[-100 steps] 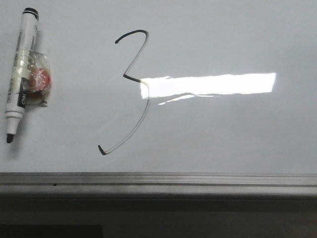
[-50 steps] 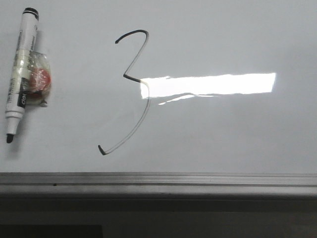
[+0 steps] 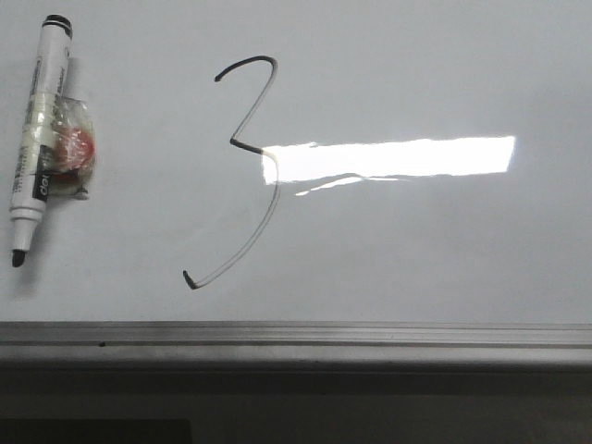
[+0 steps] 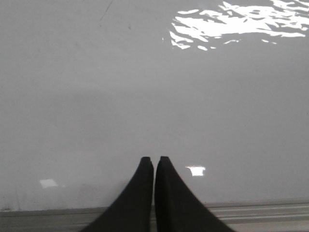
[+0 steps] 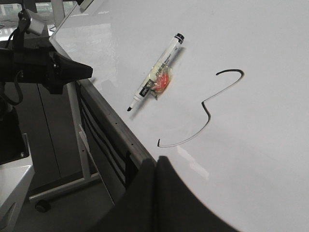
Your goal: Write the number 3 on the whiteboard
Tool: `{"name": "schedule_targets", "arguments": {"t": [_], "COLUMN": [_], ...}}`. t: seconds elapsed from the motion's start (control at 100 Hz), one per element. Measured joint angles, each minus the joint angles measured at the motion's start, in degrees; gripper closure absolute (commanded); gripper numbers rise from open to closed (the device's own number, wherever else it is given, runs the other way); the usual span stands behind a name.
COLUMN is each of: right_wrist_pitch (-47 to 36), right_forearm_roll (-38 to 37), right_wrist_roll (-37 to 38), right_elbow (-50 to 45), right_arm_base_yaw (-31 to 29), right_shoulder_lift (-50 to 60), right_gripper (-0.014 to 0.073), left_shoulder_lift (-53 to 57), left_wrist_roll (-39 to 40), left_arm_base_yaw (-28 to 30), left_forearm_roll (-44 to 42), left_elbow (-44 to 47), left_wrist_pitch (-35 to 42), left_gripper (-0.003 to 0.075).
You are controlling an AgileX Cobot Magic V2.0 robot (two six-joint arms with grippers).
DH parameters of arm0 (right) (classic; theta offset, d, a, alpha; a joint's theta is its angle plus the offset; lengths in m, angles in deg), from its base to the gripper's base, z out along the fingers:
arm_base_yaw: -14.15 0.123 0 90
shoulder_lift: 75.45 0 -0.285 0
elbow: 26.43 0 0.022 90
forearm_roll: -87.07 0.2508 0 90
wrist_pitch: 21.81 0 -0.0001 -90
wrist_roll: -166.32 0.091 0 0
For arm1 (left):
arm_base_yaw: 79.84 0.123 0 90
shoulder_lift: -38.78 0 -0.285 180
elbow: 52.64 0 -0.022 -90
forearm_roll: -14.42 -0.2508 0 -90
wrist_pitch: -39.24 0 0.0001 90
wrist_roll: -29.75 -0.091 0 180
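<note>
With the number 3 (image 3: pixel 242 176) complete on the whiteboard (image 3: pixel 416 250), the marker (image 3: pixel 37 139) lay uncapped beside it, apparently set aside, both grippers' jaws closed and empty.

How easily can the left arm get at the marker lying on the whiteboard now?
Probably yes. The marker lies uncapped against a clear-wrapped red thing on the left part of the whiteboard, apart from the number 3, with nothing over it. The left pincer is shut and empty, so it must open first.
</note>
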Motion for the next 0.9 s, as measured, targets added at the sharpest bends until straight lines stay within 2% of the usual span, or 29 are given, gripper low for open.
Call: {"name": "schedule_targets", "arguments": {"t": [0.67,0.79,0.9], "right_wrist_pitch": [0.00,-0.14,-1.70], "right_forearm_roll": [-0.57,-0.88,-0.93], "right_wrist_roll": [0.00,0.00,1.07], "right_elbow": [0.00,-0.56,-2.39], "right_arm_base_yaw": [-0.57,-5.57,-14.75], "right_shoulder_lift": [0.00,0.00,0.00], "right_gripper": [0.0645,0.0645,0.0645], "left_shoulder_lift": [0.00,0.00,0.00], "left_wrist_roll": [0.00,0.00,0.00], "left_arm_base_yaw": [0.00,0.00,0.00], "left_forearm_roll": [0.00,0.00,0.00], "left_elbow": [0.00,0.00,0.00], "left_wrist_pitch": [0.07,0.07,0.07], "left_gripper": [0.0741,0.0741,0.0741]}}
